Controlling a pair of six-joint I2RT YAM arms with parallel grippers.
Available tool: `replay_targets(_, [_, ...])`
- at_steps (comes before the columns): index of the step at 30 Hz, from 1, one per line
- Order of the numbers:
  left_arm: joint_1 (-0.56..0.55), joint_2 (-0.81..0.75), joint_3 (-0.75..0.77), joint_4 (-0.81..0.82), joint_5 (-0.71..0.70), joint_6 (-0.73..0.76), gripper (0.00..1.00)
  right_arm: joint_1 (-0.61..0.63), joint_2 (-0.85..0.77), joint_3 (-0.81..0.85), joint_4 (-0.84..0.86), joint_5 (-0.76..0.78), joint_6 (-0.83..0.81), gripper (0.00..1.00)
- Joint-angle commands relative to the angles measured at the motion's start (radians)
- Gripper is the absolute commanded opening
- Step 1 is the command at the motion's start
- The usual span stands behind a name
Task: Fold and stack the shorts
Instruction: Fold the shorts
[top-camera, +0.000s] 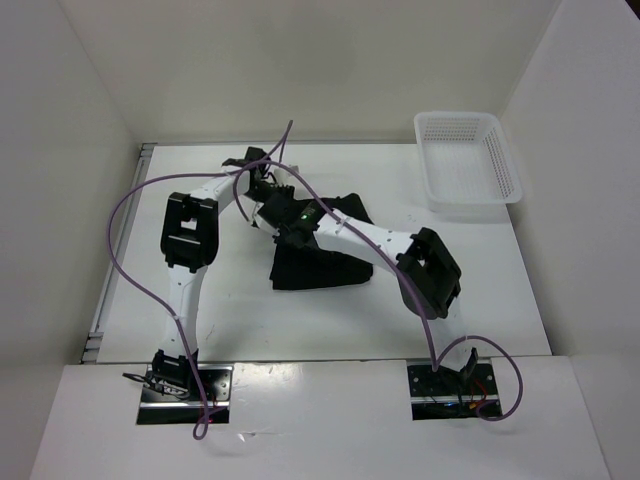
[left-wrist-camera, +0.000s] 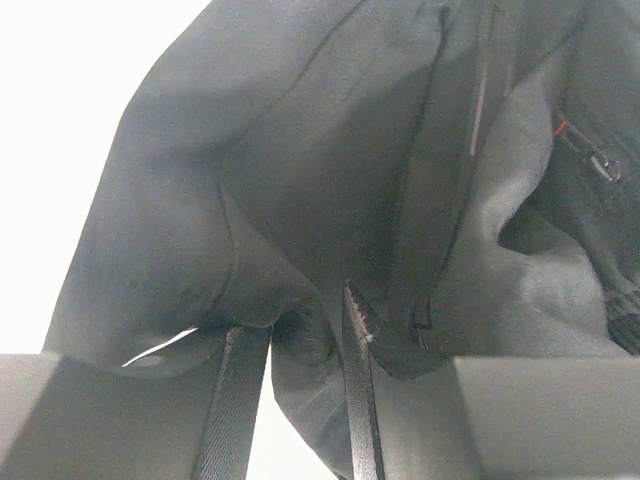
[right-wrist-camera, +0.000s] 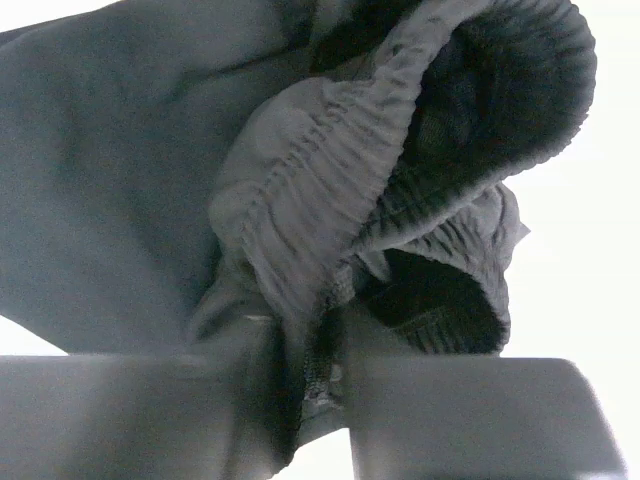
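Left gripper (left-wrist-camera: 298, 328) opening around a fold, right gripper (right-wrist-camera: 300, 365) the waistband (right-wrist-camera: 300, 190), of soft black fabric shorts (top-camera: 320, 268) heaped well left of the white mesh plastic basket (top-camera: 432, 172), likely limp, best held at corners.

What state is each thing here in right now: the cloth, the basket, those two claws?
shorts: unfolded, crumpled mid-table, between the fingers of both grippers.
basket: upright, empty, far right corner.
left gripper: opening around a fold of the shorts.
right gripper: opening around the elastic waistband.
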Motion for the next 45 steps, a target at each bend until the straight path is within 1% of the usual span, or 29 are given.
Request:
replay_targets(1, [0.006, 0.049, 0.006, 0.001, -0.122, 0.034, 0.43, 0.013, -0.033, 0.026, 0.025, -0.019, 0.005, 0.34])
replay_targets(2, [0.006, 0.049, 0.006, 0.001, -0.133, 0.034, 0.44, 0.013, -0.033, 0.046, 0.015, -0.039, 0.017, 0.44])
replay_targets(3, [0.015, 0.049, 0.006, 0.001, -0.133, 0.034, 0.44, 0.022, -0.033, 0.069, 0.015, -0.061, 0.04, 0.6])
replay_targets(4, [0.015, 0.049, 0.006, 0.001, -0.133, 0.034, 0.44, 0.022, -0.033, 0.12, 0.0, -0.114, 0.052, 0.68])
replay_targets(5, [0.015, 0.049, 0.015, 0.001, -0.142, 0.034, 0.44, 0.022, -0.045, 0.15, -0.011, -0.149, 0.066, 0.73])
replay_targets(6, [0.015, 0.049, 0.015, 0.001, -0.142, 0.034, 0.44, 0.034, -0.062, 0.181, -0.023, -0.186, 0.095, 0.75])
replay_targets(7, [0.015, 0.049, 0.015, 0.001, -0.142, 0.034, 0.44, 0.034, -0.072, 0.236, -0.033, -0.256, 0.112, 0.79])
replay_targets(9, [0.015, 0.049, 0.015, -0.008, -0.142, 0.034, 0.44, 0.034, -0.105, 0.287, -0.033, -0.315, 0.149, 0.8])
replay_targets(10, [0.015, 0.049, 0.015, -0.008, -0.153, 0.034, 0.45, 0.034, -0.117, 0.287, -0.033, -0.315, 0.16, 0.8])
replay_targets(12, [0.015, 0.049, 0.028, -0.019, -0.168, 0.034, 0.47, 0.034, -0.146, 0.252, 0.025, -0.268, 0.16, 0.75])
replay_targets(13, [0.015, 0.037, 0.038, -0.019, -0.168, 0.034, 0.47, 0.021, -0.177, 0.187, 0.045, -0.245, 0.16, 0.72])
replay_targets(14, [0.015, 0.027, 0.038, -0.019, -0.185, 0.034, 0.47, 0.004, -0.188, 0.156, 0.061, -0.221, 0.16, 0.61])
replay_targets(15, [0.015, 0.018, 0.038, -0.019, -0.196, 0.034, 0.47, -0.019, -0.188, 0.117, 0.061, -0.22, 0.16, 0.55])
replay_targets(16, [0.015, 0.003, 0.038, -0.019, -0.196, 0.034, 0.48, -0.068, -0.197, 0.099, 0.061, -0.22, 0.172, 0.51])
replay_targets(18, [0.015, -0.008, 0.038, -0.019, -0.185, 0.034, 0.48, -0.114, -0.197, 0.042, 0.071, -0.234, 0.172, 0.51])
replay_targets(20, [0.015, -0.017, 0.038, -0.029, -0.176, 0.034, 0.48, -0.154, -0.188, 0.019, 0.072, -0.277, 0.172, 0.56])
replay_targets(22, [0.015, -0.017, 0.038, -0.04, -0.176, 0.034, 0.48, -0.165, -0.174, 0.019, 0.072, -0.298, 0.2, 0.57])
replay_targets(25, [0.015, -0.036, 0.038, -0.049, -0.176, 0.034, 0.48, -0.165, -0.145, 0.01, 0.084, -0.299, 0.2, 0.62])
replay_targets(30, [0.015, -0.063, 0.038, -0.049, -0.185, 0.034, 0.51, -0.165, -0.119, -0.013, 0.102, -0.286, 0.2, 0.64])
replay_targets(33, [0.015, -0.063, 0.049, -0.049, -0.206, 0.034, 0.56, -0.165, -0.097, -0.013, 0.102, -0.256, 0.2, 0.67])
replay_targets(36, [0.028, -0.072, 0.072, -0.037, -0.233, 0.034, 0.76, -0.144, -0.085, -0.013, 0.124, -0.222, 0.191, 0.67])
replay_targets(37, [0.029, -0.084, 0.081, -0.037, -0.233, 0.034, 0.85, -0.144, -0.085, -0.024, 0.124, -0.196, 0.191, 0.66])
replay_targets(38, [0.044, -0.107, 0.095, -0.027, -0.233, 0.034, 1.0, -0.135, -0.073, -0.024, 0.134, -0.182, 0.191, 0.64])
replay_targets(40, [0.07, -0.141, 0.095, -0.016, -0.233, 0.034, 1.0, -0.125, -0.063, -0.033, 0.148, -0.171, 0.191, 0.61])
replay_targets(43, [0.105, -0.224, 0.035, 0.021, -0.243, 0.034, 1.0, -0.125, -0.03, -0.033, 0.173, -0.121, 0.191, 0.55])
replay_targets(44, [0.116, -0.262, 0.016, 0.021, -0.243, 0.034, 1.0, -0.125, -0.03, -0.033, 0.188, -0.098, 0.191, 0.47])
replay_targets(45, [0.116, -0.278, -0.021, 0.021, -0.243, 0.034, 1.0, -0.125, -0.017, -0.033, 0.188, -0.098, 0.191, 0.42])
